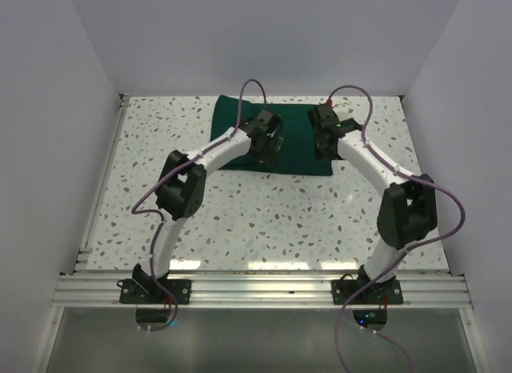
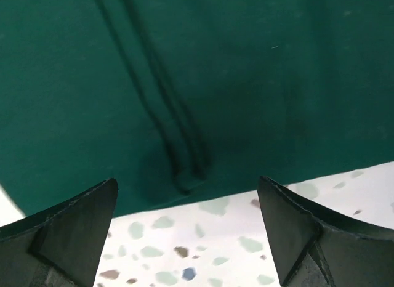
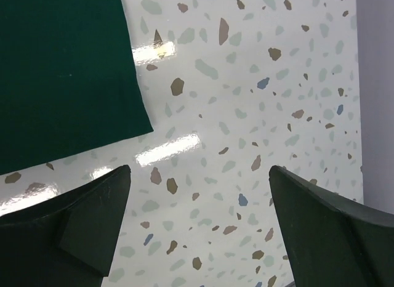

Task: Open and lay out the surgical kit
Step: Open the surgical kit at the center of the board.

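Observation:
The surgical kit shows only as a dark green cloth wrap [image 1: 296,137] lying flat at the far middle of the table. The steel tray and the instruments are out of view. My left gripper [image 1: 264,154] is open and empty over the wrap's near edge. In the left wrist view the gripper [image 2: 188,183] spans the cloth [image 2: 246,77], where a raised fold [image 2: 166,108] runs down to the edge. My right gripper [image 1: 324,145] is open and empty by the wrap's near right corner. In the right wrist view the gripper [image 3: 198,170] is over bare table, with the cloth corner [image 3: 61,71] at upper left.
The speckled terrazzo table [image 1: 240,221] is closed in by white walls on the left, right and back. An aluminium rail [image 1: 264,289] carries both arm bases at the near edge. Purple cables loop off both arms.

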Action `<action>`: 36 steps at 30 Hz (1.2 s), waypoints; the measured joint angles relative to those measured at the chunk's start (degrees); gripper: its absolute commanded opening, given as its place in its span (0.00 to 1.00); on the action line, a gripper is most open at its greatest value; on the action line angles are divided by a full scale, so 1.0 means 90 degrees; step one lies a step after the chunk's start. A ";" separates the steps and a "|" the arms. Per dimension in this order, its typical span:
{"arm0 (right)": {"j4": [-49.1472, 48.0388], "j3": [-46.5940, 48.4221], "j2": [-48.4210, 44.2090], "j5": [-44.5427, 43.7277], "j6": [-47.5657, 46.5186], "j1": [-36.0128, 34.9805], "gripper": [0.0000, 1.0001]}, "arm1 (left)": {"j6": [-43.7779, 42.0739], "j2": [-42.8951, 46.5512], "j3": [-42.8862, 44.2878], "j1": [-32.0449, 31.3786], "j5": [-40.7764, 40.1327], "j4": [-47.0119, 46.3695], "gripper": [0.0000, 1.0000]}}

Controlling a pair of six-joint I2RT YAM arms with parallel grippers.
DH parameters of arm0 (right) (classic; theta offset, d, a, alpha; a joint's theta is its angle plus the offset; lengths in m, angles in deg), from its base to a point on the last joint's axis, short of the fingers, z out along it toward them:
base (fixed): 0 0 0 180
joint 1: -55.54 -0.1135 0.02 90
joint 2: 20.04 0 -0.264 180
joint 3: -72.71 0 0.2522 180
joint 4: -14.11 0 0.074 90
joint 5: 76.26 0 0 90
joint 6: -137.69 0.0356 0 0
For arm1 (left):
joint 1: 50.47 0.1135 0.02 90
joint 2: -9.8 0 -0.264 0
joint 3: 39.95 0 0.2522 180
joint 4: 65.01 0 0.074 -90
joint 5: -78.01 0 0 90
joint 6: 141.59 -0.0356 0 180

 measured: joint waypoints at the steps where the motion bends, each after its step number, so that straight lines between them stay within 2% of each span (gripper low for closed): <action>1: 0.0010 -0.0010 -0.0143 -0.0017 0.0000 -0.0002 0.98 | 0.0012 -0.0121 0.0131 -0.0073 -0.0041 0.0012 1.00; 3: 0.0039 -0.0027 -0.0401 -0.0078 -0.0002 -0.0015 0.98 | 0.0034 -0.0340 0.0301 -0.0197 -0.0126 0.0019 0.98; 6: 0.0056 -0.0090 -0.0646 -0.0126 -0.0002 -0.0017 0.98 | 0.0034 -0.0493 0.0308 -0.0228 -0.0236 0.0041 0.86; 10: 0.0107 -0.0126 -0.0692 -0.0165 -0.0007 -0.0017 0.98 | 0.0063 -0.0597 0.0304 -0.0165 -0.0381 0.0046 0.68; 12: 0.0134 -0.0129 -0.0692 -0.0168 -0.0007 -0.0017 0.98 | 0.0063 -0.0597 0.0301 -0.0138 -0.0432 0.0041 0.54; 14: 0.0148 -0.0129 -0.0687 -0.0165 -0.0005 -0.0017 0.98 | 0.0080 -0.0597 0.0291 -0.0102 -0.0474 0.0032 0.49; 15: 0.0158 -0.0129 -0.0682 -0.0165 -0.0002 -0.0017 0.98 | 0.0078 -0.0597 0.0270 -0.0085 -0.0483 0.0022 0.42; 16: 0.0160 -0.0129 -0.0670 -0.0163 -0.0002 -0.0017 0.98 | 0.0100 -0.0597 0.0260 -0.0063 -0.0486 0.0017 0.40; 17: 0.0160 -0.0129 -0.0665 -0.0160 -0.0002 -0.0017 0.98 | 0.0095 -0.0597 0.0248 -0.0044 -0.0488 0.0010 0.35; 18: 0.0163 -0.0129 -0.0648 -0.0160 0.0000 -0.0017 0.99 | 0.0078 -0.0597 0.0238 -0.0024 -0.0483 0.0010 0.21; 20: 0.0170 -0.0129 -0.0585 -0.0158 0.0005 -0.0017 0.98 | 0.0075 -0.0597 0.0238 0.0027 -0.0469 0.0002 0.03; 21: 0.0180 -0.0129 -0.0542 -0.0151 0.0010 -0.0017 0.98 | 0.0053 -0.0595 0.0238 0.0053 -0.0461 0.0002 0.00; 26: 0.0211 -0.0090 -0.0323 -0.0100 0.0002 -0.0017 0.98 | 0.0034 -0.0486 0.0180 0.0219 -0.0136 -0.0007 0.00; 28: 0.0216 0.0063 -0.0216 0.0000 -0.0027 -0.0010 0.98 | 0.0141 -0.0117 -0.0131 0.0357 0.0041 -0.0119 0.00; 30: 0.0185 0.0359 -0.0066 0.0243 -0.0063 0.0015 0.98 | 0.0333 0.0602 -0.0670 0.0653 0.0291 -0.0221 0.00; 33: 0.0080 0.0957 0.0236 0.0634 -0.0085 0.0087 0.98 | 0.0663 0.2161 -0.1773 0.1535 0.0571 -0.0605 0.00; 34: 0.0036 0.1231 0.0384 0.0755 -0.0083 0.0126 0.98 | 0.0748 0.2725 -0.2089 0.1957 0.0593 -0.0670 0.05; 35: -0.0019 0.1532 0.0554 0.0874 -0.0080 0.0168 0.99 | 0.0828 0.3249 -0.2339 0.2385 0.0559 -0.0746 0.38; 36: -0.0046 0.1863 0.0770 0.0959 -0.0078 0.0211 0.98 | 0.0879 0.3706 -0.2567 0.2786 0.0476 -0.0862 0.97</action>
